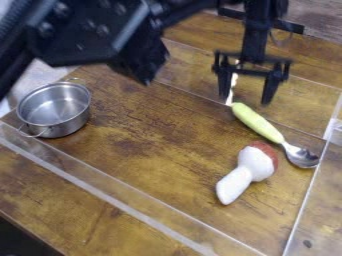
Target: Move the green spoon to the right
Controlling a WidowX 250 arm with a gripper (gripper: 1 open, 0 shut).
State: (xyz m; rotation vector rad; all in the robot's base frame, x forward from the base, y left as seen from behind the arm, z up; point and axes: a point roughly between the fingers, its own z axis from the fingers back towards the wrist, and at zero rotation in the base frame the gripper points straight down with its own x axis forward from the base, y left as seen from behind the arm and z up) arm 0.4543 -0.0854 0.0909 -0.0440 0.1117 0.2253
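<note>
The green spoon [266, 128] lies on the wooden table at the right, its pale yellow-green handle pointing up-left and its shiny metal bowl [301, 156] near the right edge. My gripper [250, 94] hangs above the handle's end, fingers pointing down, open, with nothing between them and clear of the spoon.
A white mushroom-shaped object [246, 172] with a red-brown tip lies just below the spoon, close to its bowl. A round steel pot [54, 108] stands at the left. The dark arm [94, 35] fills the upper left. Clear strips edge the table [147, 150].
</note>
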